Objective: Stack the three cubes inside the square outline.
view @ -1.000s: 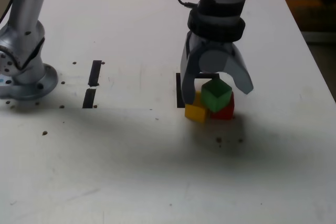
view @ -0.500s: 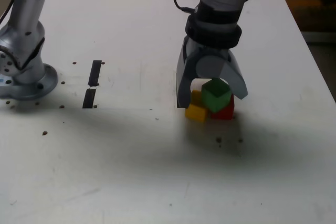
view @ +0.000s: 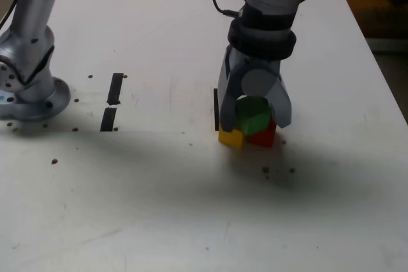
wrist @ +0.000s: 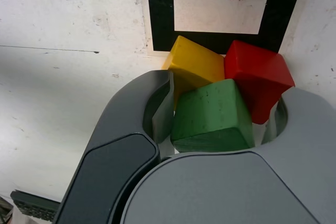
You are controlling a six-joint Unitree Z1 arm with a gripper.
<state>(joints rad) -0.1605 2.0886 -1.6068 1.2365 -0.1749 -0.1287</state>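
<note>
Exterior view: a jointed metal column (view: 32, 68) is standing on the worktop (view: 153, 202) at the exterior view's left, well apart from the cubes. Between that column and the cubes, two short black tape strips (view: 112, 101) are lying nearly end to end. A thin black cable (view: 217, 1) is looping beside the arm (view: 268, 20). Around the cubes, I am seeing nearby only the square outline (wrist: 163, 14), and the end effector (view: 255, 124) is covering much of it in the exterior view.

I am counting three cubes, one of each colour: green (view: 252, 114), yellow (view: 231, 137) and red (view: 262, 137); also one outline and two strips. In the wrist view, yellow and red are sitting side by side at one edge of the outline, outside its white middle.

The end effector is closing, its two fingers straddling green, with a gap showing on one side. Yellow and red are lying partly behind green in the wrist view; whether green is resting on them, I cannot tell. Nor can I tell whether a finger is touching red.
</note>
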